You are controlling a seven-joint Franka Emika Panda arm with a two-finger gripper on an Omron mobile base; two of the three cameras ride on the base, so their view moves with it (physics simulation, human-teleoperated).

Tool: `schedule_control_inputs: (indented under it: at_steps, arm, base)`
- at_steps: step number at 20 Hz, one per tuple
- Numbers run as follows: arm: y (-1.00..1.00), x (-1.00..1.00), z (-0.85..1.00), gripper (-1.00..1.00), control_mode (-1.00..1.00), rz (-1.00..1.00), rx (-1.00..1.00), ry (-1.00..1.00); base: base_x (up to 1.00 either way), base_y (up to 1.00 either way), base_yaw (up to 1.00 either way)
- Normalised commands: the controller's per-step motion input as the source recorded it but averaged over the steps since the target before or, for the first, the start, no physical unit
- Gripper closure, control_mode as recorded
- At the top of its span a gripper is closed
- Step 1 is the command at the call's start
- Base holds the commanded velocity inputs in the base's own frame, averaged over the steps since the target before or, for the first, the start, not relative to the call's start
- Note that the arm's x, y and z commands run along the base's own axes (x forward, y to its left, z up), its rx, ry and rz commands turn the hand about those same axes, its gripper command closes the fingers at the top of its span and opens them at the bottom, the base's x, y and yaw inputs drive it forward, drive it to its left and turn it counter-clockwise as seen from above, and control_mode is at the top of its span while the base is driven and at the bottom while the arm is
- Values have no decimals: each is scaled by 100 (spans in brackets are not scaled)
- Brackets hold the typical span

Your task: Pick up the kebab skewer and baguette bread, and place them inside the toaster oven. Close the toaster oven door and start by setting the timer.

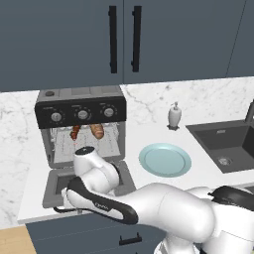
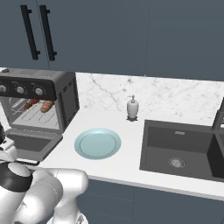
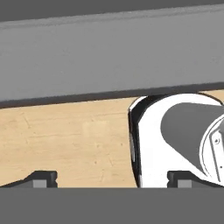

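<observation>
**Food on the rack, oven door down, gripper wide above the door**

The toaster oven (image 1: 82, 126) stands at the left of the white surface (image 1: 198, 163) with its door (image 1: 59, 186) dropped flat toward the robot. In the left base view the kebab skewer (image 1: 75, 132) and the baguette bread (image 1: 97, 131) lie side by side on the wire rack inside, skewer to the left, loaf to the right; the arm crosses in front of the open door and hides its front edge. The right base view looks in from the other side and shows the door (image 2: 30, 144) more fully, lying flat with its dark window up, and the skewer (image 2: 33, 103) and bread (image 2: 46, 106) deep in the cavity.

The hand view looks down from above: a broad grey band runs across the top, pale wood floor (image 3: 65, 140) lies below it, and the gripper (image 3: 111, 179) has its two dark tips far apart, nothing between them.

A light blue plate (image 1: 164, 159) sits bare just right of the oven. Behind it a white soap dispenser (image 1: 174, 116) stands against the marble backsplash (image 2: 175, 96). A dark sink (image 2: 179, 151) is set in the surface to the right, and dark blue cabinets (image 1: 124, 39) with black bar handles hang above.
</observation>
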Motion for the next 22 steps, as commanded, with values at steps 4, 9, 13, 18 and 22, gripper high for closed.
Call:
schedule_control_inputs:
  at_steps: [4,9,13,18,22]
  arm:
    - [0,6,-57,-100,-100,16,-5,0]
    - [0,0,-39,-100,-100,13,-3,0]
    - [0,10,-21,-100,-100,9,0,0]
    - [0,28,-39,-100,-100,1,0,0]
    - [0,37,-32,-100,-100,0,0,0]
  base:
    - [0,0,0]
    - [0,0,0]
    - [0,0,0]
    - [0,0,0]
    - [0,0,0]
